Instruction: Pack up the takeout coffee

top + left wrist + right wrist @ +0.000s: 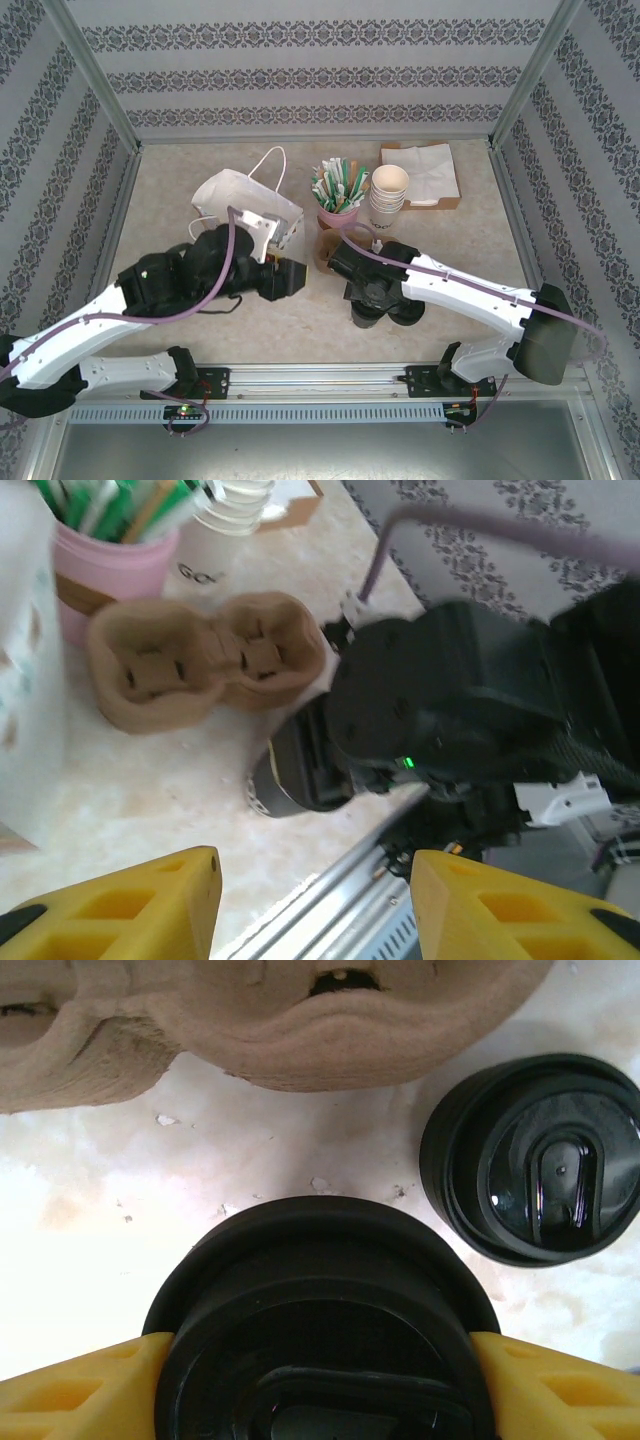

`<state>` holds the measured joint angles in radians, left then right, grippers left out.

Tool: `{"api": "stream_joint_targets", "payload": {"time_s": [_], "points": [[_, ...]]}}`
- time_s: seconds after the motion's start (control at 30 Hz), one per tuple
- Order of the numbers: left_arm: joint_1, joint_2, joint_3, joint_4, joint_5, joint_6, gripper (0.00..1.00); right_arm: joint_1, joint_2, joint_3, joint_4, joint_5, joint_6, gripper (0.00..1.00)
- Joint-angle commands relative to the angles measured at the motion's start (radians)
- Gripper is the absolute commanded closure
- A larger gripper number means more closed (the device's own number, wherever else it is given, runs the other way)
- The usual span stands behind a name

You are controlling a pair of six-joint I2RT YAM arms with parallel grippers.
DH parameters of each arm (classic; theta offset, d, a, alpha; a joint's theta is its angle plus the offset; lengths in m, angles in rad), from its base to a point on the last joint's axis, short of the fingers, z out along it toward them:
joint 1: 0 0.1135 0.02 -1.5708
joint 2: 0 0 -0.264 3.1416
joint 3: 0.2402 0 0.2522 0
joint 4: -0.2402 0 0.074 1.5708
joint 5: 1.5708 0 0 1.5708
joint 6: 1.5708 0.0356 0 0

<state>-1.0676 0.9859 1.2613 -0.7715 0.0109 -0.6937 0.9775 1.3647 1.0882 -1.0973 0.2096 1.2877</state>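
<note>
Pulp carrier [205, 660] holes empty, so packing is pending: right gripper [320, 1365] grips the takeout coffee [320, 1270] beside it, left gripper [315, 900] is half open, empty.

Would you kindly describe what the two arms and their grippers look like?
Both the left arm and right arm have white shells, black joints and a mauve cable along them. The fingers are yellow moulded wedges with recessed pockets.
</note>
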Motion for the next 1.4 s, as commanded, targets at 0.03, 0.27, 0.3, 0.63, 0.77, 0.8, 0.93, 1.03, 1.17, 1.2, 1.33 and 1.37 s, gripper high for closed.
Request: {"api": "stream_joint_targets", "payload": {"time_s": [0.03, 0.27, 0.3, 0.63, 0.77, 0.8, 0.93, 1.03, 1.17, 1.2, 1.33, 1.37], "points": [[-0.041, -0.106, -0.121, 0.112, -0.046, -0.144, 0.47, 0.003, -0.002, 0.029, -0.048, 0.02, 0.169, 0.29], [-0.06, -0.269, -0.481, 0.317, -0.028, -0.345, 0.47, 0.03, -0.039, -0.037, -0.009, 0.06, 0.353, 0.29], [-0.07, -0.264, -0.524, 0.385, -0.017, -0.385, 0.47, 0.033, -0.038, -0.032, -0.02, 0.072, 0.374, 0.29], [-0.195, -0.089, -0.82, 0.954, -0.123, -0.507, 0.42, 0.059, 0.009, -0.007, -0.049, 0.066, 0.521, 0.27], [-0.2, 0.052, -0.855, 1.155, -0.131, -0.482, 0.4, 0.06, 0.022, -0.004, -0.045, 0.066, 0.531, 0.26], [-0.2, 0.093, -0.86, 1.208, -0.129, -0.482, 0.4, 0.061, 0.023, -0.003, -0.043, 0.065, 0.53, 0.26], [-0.2, 0.229, -0.884, 1.429, -0.143, -0.511, 0.39, 0.061, 0.032, 0.004, -0.044, 0.054, 0.528, 0.26], [-0.201, 0.303, -0.862, 1.508, -0.138, -0.507, 0.38, 0.06, 0.04, 0.008, -0.037, 0.048, 0.53, 0.26], [-0.201, 0.356, -0.871, 1.585, -0.168, -0.531, 0.38, 0.061, 0.058, 0.022, -0.035, 0.041, 0.518, 0.26], [-0.201, 0.368, -0.876, 1.603, -0.173, -0.536, 0.38, 0.061, 0.06, 0.022, -0.032, 0.04, 0.515, 0.25], [-0.2, 0.42, -0.866, 1.651, -0.179, -0.544, 0.39, 0.061, 0.06, 0.011, -0.007, 0.029, 0.51, 0.25], [-0.2, 0.432, -0.867, 1.672, -0.18, -0.549, 0.39, 0.061, 0.06, 0.01, -0.007, 0.028, 0.51, 0.25]]}}
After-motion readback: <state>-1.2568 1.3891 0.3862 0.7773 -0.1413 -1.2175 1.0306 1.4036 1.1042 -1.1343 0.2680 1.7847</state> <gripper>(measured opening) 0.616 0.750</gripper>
